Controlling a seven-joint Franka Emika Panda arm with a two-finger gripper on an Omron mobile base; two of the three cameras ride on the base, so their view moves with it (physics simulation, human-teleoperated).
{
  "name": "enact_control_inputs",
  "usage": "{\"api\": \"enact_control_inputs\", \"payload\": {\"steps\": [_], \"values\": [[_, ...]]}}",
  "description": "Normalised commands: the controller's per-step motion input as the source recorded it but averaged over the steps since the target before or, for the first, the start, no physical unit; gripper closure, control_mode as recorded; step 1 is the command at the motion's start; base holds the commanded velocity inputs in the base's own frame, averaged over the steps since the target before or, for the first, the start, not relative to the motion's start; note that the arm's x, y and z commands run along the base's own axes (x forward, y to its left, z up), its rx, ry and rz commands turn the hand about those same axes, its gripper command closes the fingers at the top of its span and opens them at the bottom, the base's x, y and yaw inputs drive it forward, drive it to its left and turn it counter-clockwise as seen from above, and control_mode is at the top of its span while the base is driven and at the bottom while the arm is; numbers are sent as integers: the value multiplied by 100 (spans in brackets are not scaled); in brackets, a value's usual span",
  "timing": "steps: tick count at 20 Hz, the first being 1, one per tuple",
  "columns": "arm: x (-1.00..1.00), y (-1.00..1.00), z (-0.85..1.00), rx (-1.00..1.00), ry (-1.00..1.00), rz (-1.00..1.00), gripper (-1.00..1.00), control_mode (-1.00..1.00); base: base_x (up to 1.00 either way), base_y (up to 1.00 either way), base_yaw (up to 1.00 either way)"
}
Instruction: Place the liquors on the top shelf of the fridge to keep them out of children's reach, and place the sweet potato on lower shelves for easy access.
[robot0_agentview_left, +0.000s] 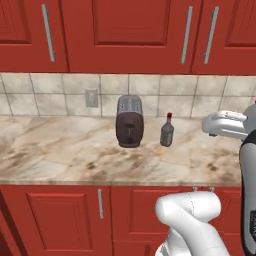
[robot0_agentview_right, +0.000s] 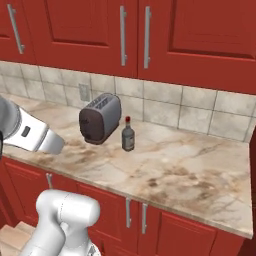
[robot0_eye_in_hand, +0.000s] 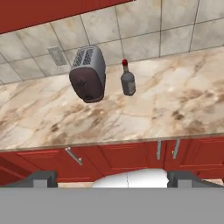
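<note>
From the operator's station I locate one liquor bottle (robot0_agentview_left: 167, 131): slim grey glass, pale label, red cap. It stands upright on the marble counter (robot0_agentview_left: 60, 155), just beside the toaster (robot0_agentview_left: 129, 121) on the side away from the wall outlet (robot0_agentview_left: 91, 98), and apart from the toaster's body. All places below are given relative to the toaster.

Placement rationale, as I judge it: the bottle stands back near the tiled wall (robot0_agentview_left: 165, 90), level with the toaster. Nothing stands in front of it, so a frontal approach should be unobstructed.

Gripper (robot0_eye_in_hand: 116, 179): the two dark fingertips (robot0_eye_in_hand: 41, 178) rise at the lower edge of the hand view, set far apart, with nothing between them. The fingers are spread wide and hold nothing. The gripper is held well short of the toaster, out past the counter edge; I judge it is holding there before a reach for the bottle.

View differences:
- The left base view shows the toaster's end face square-on, with the bottle beside it.
- The right base view shows the toaster (robot0_agentview_right: 100, 119) at an angle, its slotted top visible, and a long bare run of counter (robot0_agentview_right: 200, 175) beyond the bottle (robot0_agentview_right: 128, 136).
- The hand view shows the bottle (robot0_eye_in_hand: 127, 80) and toaster (robot0_eye_in_hand: 89, 74) from above and tilted, plus the cabinet doors (robot0_eye_in_hand: 109, 159) under the counter.
</note>
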Motion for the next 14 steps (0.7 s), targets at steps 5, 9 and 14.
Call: {"api": "enact_control_inputs", "payload": {"steps": [5,9,14], "values": [[0,0,0,0,0,0,-100,100,67,34,-10],[10,0,-3,-1,0,0,-100,-100,39,7,-3],[37,-10,-23,-1,0,2,-100,-100,0,0,0]]}}
